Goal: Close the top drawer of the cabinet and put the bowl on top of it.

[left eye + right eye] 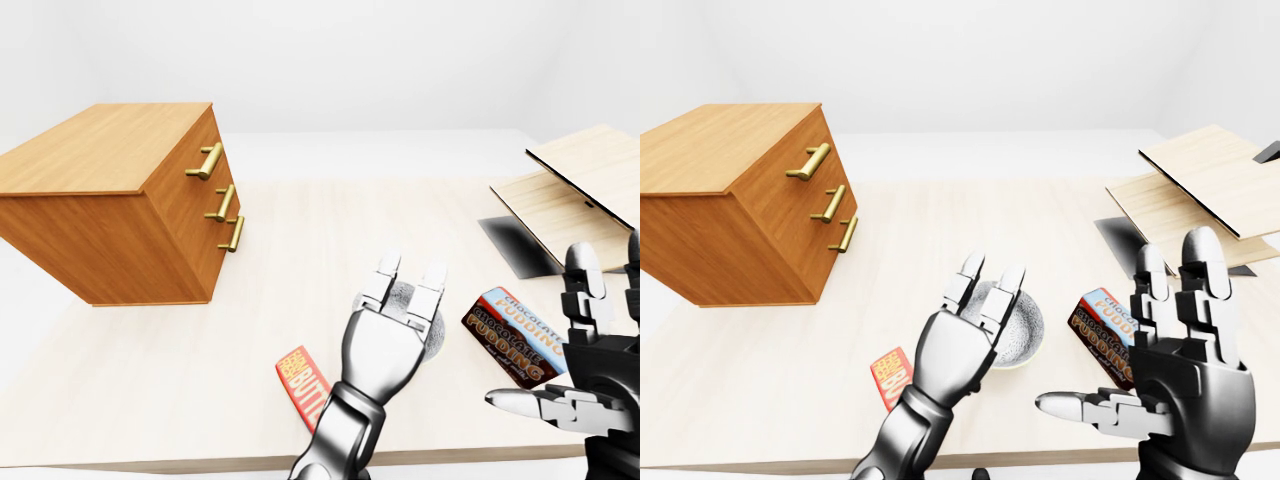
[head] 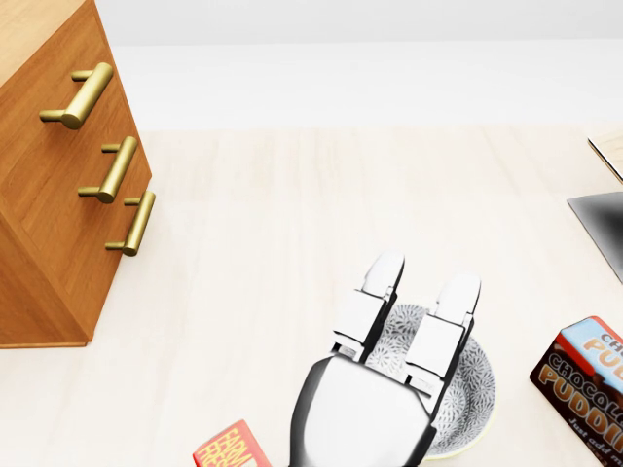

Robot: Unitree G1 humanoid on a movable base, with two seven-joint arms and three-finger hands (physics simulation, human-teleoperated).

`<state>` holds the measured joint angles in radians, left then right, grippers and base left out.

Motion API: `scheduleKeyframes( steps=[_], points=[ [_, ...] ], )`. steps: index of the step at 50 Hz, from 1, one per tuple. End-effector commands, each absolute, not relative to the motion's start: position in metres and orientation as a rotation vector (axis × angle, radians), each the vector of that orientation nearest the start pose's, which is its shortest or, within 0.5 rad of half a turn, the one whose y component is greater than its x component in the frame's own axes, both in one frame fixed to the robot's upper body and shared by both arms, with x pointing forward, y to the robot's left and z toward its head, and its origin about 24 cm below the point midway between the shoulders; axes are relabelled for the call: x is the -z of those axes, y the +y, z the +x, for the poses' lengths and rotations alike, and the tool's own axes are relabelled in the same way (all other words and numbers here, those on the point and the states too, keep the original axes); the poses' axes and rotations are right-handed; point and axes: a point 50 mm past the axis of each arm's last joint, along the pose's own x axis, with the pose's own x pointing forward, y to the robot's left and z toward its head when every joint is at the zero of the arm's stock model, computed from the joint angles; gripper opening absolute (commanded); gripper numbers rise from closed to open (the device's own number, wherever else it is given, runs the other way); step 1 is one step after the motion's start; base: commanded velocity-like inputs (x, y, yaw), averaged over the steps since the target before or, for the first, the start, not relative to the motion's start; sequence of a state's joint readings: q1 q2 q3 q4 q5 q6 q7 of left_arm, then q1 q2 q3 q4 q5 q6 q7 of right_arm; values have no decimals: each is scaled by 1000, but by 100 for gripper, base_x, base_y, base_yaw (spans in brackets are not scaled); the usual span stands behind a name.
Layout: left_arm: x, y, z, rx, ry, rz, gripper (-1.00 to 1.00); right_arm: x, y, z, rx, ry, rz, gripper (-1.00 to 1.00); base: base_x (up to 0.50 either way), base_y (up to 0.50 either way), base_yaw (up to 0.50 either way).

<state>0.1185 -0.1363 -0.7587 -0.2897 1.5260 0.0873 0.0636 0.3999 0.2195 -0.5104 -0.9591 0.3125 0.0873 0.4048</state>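
My left robot hand (image 2: 375, 409) is open, its fingers (image 2: 375, 292) stretched out straight over the bowl (image 2: 477, 389). It covers the bowl's left part in the head view, and I cannot tell whether it touches the rim. The bowl, grey-patterned inside, sits on the pale worktop (image 2: 292, 224) at the bottom of that view, well apart from the cabinet (image 1: 110, 200) at upper left. The cabinet's top is bare wood. Its three drawer fronts look flush with one another, the top drawer (image 1: 190, 165) included, each with a brass handle (image 1: 207, 160). My right robot hand (image 1: 1185, 385) is open too, held up at the lower right of the right-eye view with fingers upright and thumb pointing left, gripping nothing. A chocolate pudding box (image 1: 510, 322) lies just right of the bowl, and a red packet (image 1: 302, 385) to its lower left.
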Motion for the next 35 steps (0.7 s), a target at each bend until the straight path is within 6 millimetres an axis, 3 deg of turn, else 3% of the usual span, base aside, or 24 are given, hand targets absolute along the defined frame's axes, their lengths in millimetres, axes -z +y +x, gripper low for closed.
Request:
scheduleKeyframes(
  steps=[1, 27, 35],
  points=[
    [-104, -26, 176, 295, -619, 1202, 100, -168, -220, 120, 149, -522, 16, 100, 0, 0, 0],
    [-87, -27, 187, 313, -560, 1231, 100, -165, -217, 122, 138, -509, 20, 100, 0, 0, 0],
    [-74, -28, 199, 320, -502, 1220, 100, -165, -216, 122, 135, -505, 20, 100, 0, 0, 0]
  ],
)
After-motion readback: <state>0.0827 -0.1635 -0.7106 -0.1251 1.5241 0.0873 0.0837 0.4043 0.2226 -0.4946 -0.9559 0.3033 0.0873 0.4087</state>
